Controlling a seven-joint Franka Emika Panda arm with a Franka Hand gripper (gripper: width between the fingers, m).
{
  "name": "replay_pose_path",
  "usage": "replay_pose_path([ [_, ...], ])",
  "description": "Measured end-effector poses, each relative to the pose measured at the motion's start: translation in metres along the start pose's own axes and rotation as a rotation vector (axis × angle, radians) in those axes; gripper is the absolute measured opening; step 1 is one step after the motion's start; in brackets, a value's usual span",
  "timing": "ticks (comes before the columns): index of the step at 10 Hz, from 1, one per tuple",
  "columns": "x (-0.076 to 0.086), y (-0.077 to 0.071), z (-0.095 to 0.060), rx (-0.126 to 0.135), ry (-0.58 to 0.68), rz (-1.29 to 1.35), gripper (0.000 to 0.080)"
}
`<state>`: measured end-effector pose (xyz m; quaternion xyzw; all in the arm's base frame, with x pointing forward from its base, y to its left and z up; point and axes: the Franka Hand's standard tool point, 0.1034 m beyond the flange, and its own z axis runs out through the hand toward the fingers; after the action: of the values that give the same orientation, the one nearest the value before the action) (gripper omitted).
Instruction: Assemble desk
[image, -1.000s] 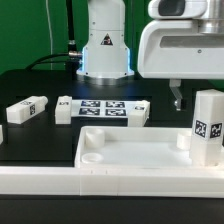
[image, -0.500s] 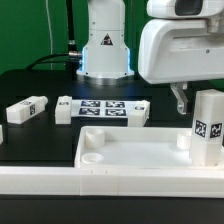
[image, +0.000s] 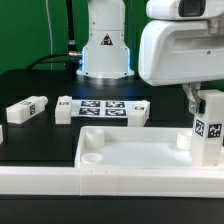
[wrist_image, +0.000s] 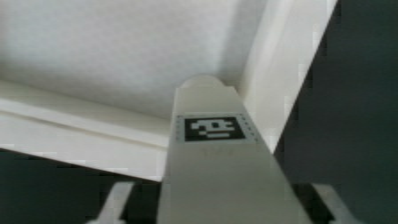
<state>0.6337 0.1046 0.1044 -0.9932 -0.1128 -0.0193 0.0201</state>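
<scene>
The white tabletop (image: 140, 150) lies tray-side up near the front of the table. One tagged white leg (image: 208, 135) stands upright at its right end in the exterior view. My gripper (image: 201, 98) has come down over the top of this leg. In the wrist view the leg (wrist_image: 217, 150) fills the space between my fingers (wrist_image: 125, 200), whose dark pads lie against its two sides. The tabletop (wrist_image: 107, 50) lies beyond it. Another tagged leg (image: 25, 108) lies flat at the exterior view's left.
The marker board (image: 100, 108) lies behind the tabletop, in front of the robot base (image: 105, 50). A long white rail (image: 100, 185) runs along the front edge. The table surface is black.
My gripper has stayed in place over the standing leg. Its fingers have closed in from wide open. The standing leg has turned a little; the other parts on the table have not moved.
</scene>
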Motion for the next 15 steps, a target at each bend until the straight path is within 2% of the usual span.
replay_pose_path([
  [1,0.0,0.0,0.0,0.003,0.002,0.018,0.0288],
  [2,0.001,0.003,0.0,0.024,0.011,0.149,0.0288],
  [5,0.001,0.002,0.0,0.028,0.019,0.436,0.0291],
  [8,-0.001,0.012,0.0,0.004,0.014,0.658,0.0294],
  [11,-0.007,0.032,-0.002,-0.026,0.007,0.879,0.0298],
  [13,-0.008,0.036,-0.002,-0.03,0.007,0.946,0.0301],
  [14,-0.008,0.035,-0.001,-0.029,0.006,0.942,0.0469],
  [15,-0.008,0.035,-0.001,-0.029,0.006,0.94,0.0469],
])
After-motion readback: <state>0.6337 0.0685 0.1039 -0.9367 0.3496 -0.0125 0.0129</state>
